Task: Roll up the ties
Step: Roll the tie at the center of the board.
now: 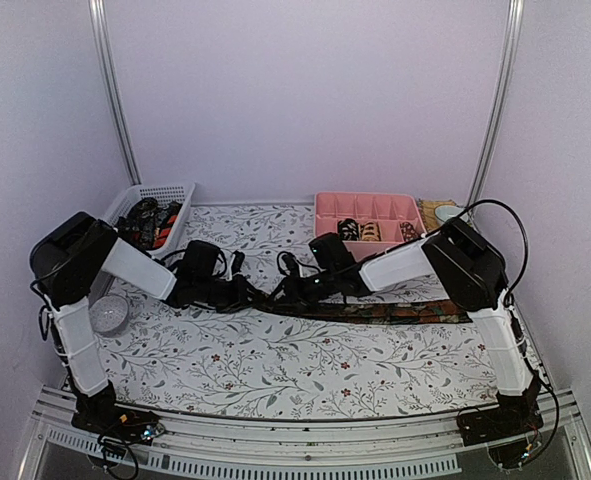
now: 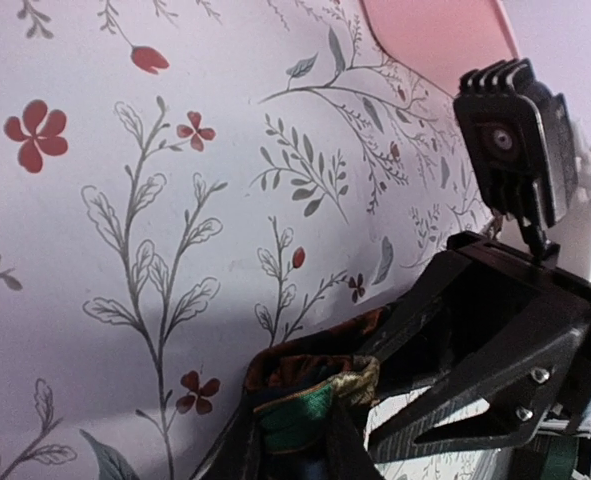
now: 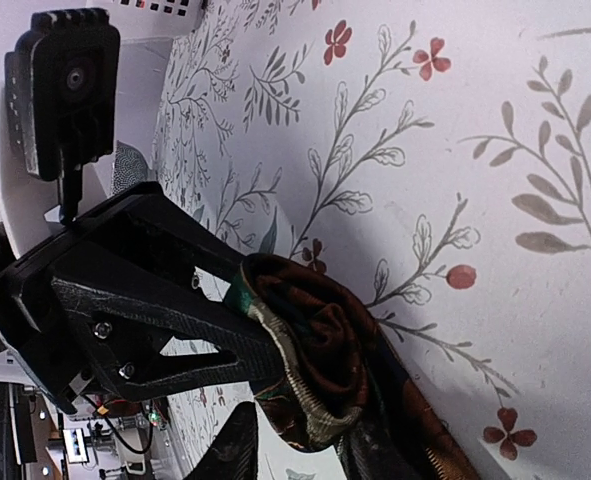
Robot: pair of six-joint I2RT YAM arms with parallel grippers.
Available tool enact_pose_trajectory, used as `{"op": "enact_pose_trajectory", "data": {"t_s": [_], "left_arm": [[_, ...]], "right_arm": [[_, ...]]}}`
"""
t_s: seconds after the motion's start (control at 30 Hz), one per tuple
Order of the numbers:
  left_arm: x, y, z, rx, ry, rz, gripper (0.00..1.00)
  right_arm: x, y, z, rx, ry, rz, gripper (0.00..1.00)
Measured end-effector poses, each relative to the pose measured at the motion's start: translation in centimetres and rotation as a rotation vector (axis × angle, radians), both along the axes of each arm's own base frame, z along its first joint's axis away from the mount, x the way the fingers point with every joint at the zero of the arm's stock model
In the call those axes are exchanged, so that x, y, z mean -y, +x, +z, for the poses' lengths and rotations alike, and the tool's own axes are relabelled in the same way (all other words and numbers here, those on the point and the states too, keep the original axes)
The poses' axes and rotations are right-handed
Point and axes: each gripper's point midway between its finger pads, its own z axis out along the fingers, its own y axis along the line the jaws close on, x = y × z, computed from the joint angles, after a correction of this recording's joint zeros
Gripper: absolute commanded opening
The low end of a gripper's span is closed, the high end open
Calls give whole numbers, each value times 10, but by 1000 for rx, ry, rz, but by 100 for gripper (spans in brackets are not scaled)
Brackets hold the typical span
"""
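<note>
A dark brown patterned tie (image 1: 400, 312) lies flat across the table from the centre toward the right. Its left end is rolled into a small coil (image 3: 365, 340), with a green lining (image 2: 300, 410) showing. My left gripper (image 2: 295, 445) is shut on that coil from the left side (image 1: 258, 293). My right gripper (image 1: 293, 288) faces it from the right. In the right wrist view one of its fingers stands a little off the coil, with table showing between, and its other finger is beside the fabric.
A pink compartment tray (image 1: 320, 205) at the back right holds several coiled ties (image 1: 375, 232). A white mesh basket (image 1: 170, 190) at the back left holds loose ties (image 1: 150, 225). A grey round object (image 1: 108, 315) sits by the left arm.
</note>
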Motion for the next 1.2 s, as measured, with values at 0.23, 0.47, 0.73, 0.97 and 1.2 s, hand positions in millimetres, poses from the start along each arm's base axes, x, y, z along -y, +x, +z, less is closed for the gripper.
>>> {"op": "enact_pose_trajectory", "data": {"t_s": [0.23,0.47,0.73,0.97,1.2], "left_arm": [[3,-1,4,8,168,16,13],[4,1,4,21,273,18,13],[5,1,7,51,383,17,12],[2,1,11,74,493,15,12],[-4,-1,13,89,590,19,12]], "right_arm": [[30,0,10,34,-31,-32,40],[70,7,12,69,-129,-80,48],[95,12,11,137,-216,-78,56],[115,6,10,184,-268,-71,58],[135,3,10,201,-302,-80,61]]}}
